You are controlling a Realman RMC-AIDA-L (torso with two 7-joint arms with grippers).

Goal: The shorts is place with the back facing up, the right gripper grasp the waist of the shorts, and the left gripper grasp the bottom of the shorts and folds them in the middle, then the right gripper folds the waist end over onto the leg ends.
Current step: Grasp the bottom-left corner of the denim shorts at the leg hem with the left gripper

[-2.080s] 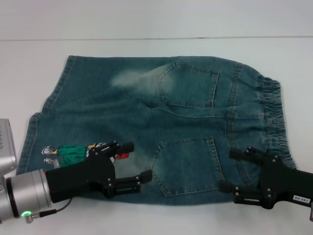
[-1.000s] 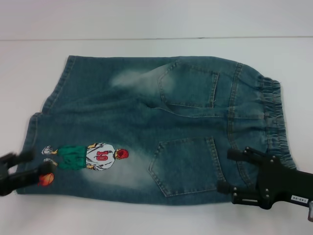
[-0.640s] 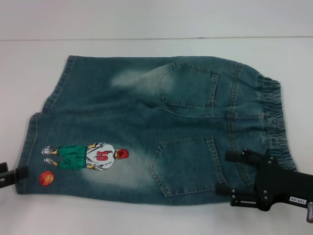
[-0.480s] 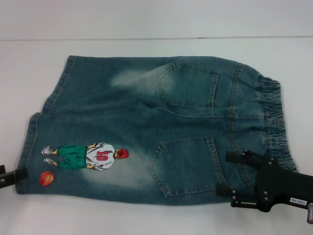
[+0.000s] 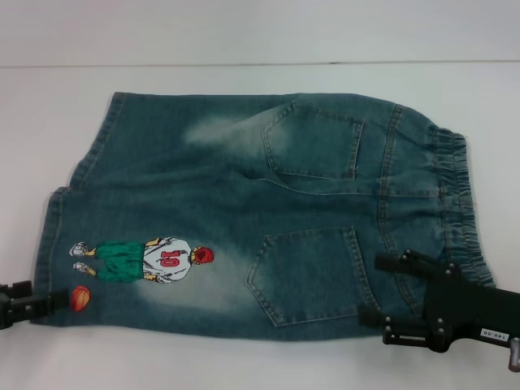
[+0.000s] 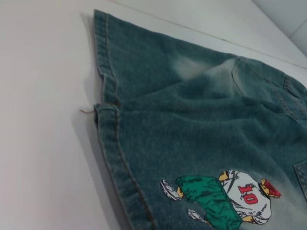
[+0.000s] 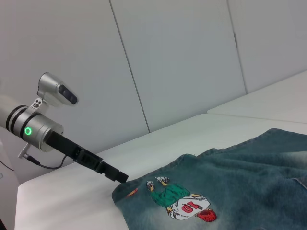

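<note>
Across the white table the shorts lie flat, back up, long axis running side to side: the waist of the shorts points toward the robot's right, the bottom of the shorts toward its left. Each arm thus sits nearest its own end. The right gripper hovers spread wide over the near waist corner, gripping nothing. The left gripper reaches the near leg hem beside the ball print; it has not clamped.
</note>
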